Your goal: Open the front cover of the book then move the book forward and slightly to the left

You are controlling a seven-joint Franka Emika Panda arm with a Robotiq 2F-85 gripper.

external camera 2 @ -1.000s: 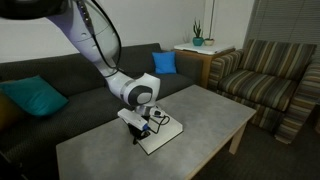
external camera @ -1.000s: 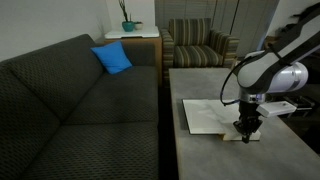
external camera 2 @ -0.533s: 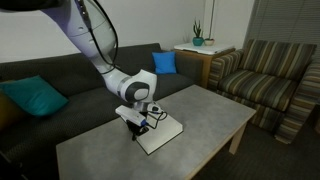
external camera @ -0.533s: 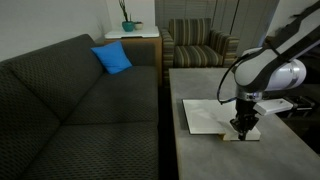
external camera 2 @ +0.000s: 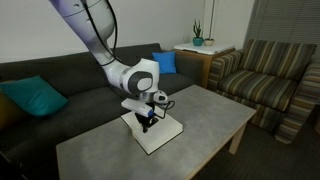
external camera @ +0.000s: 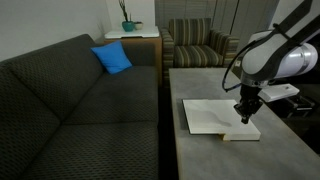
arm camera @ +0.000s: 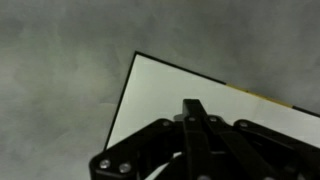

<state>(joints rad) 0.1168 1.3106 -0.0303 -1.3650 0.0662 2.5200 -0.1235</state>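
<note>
Pincer has come up off the book; a second ago it sat low against the book's edge, and now it hangs just above, clear of the page. The fingers are pressed fully together with nothing between them, which the wrist view confirms: closed tips over a white sheet. As far as I can tell, the book has not shifted over that second. It lies flat on the grey desk, opened and white face up, on the half of the desk nearer the sofa. My reading is that the opening step is done, since white shows where black would. Whether the shove forward and a little left is finished or still owed I can't settle from here, though lifting away closed-fingered would suit either a pause between pushes or the end of one. Count: one book, one desk, one pincer. One dark sofa, carrying three cushions, a blue cushion, a teal cushion and a brownish-yellow cushion. One striped armchair. One side table with one potted plant and a smaller pot on it.
</note>
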